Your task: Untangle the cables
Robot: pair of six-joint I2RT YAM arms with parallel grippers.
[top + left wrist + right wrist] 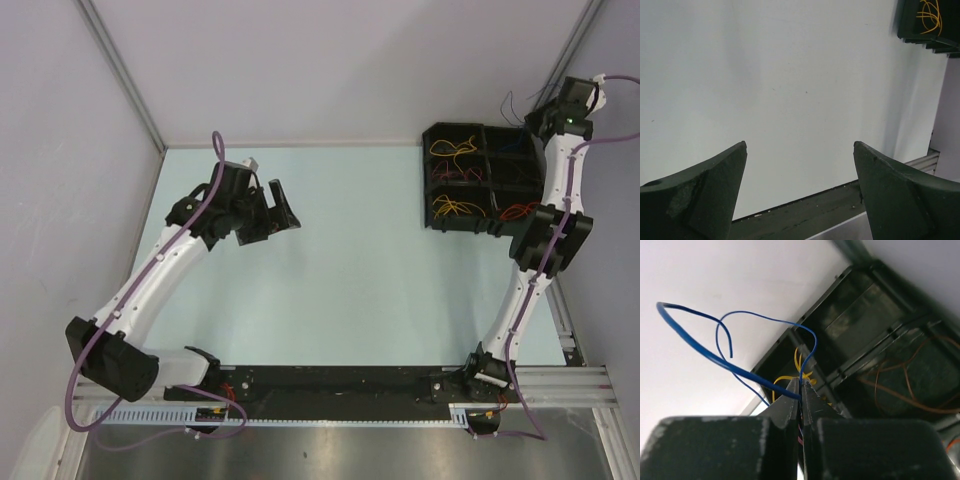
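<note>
My right gripper is shut on thin dark blue cables, which loop up and to the left from its tips. A trace of red shows deeper between the jaws. It hangs above the far right corner of a black compartment tray, and in the top view the right gripper sits just past the tray's back edge. The tray holds yellow cables, more yellow cables, a red cable and an orange cable. My left gripper stands open over the table's left side, nothing between its fingers.
The pale table is bounded by grey walls on the left and back. A metal rail and a black strip run along the near edge. The tray's corner with yellow cables shows at the top right of the left wrist view.
</note>
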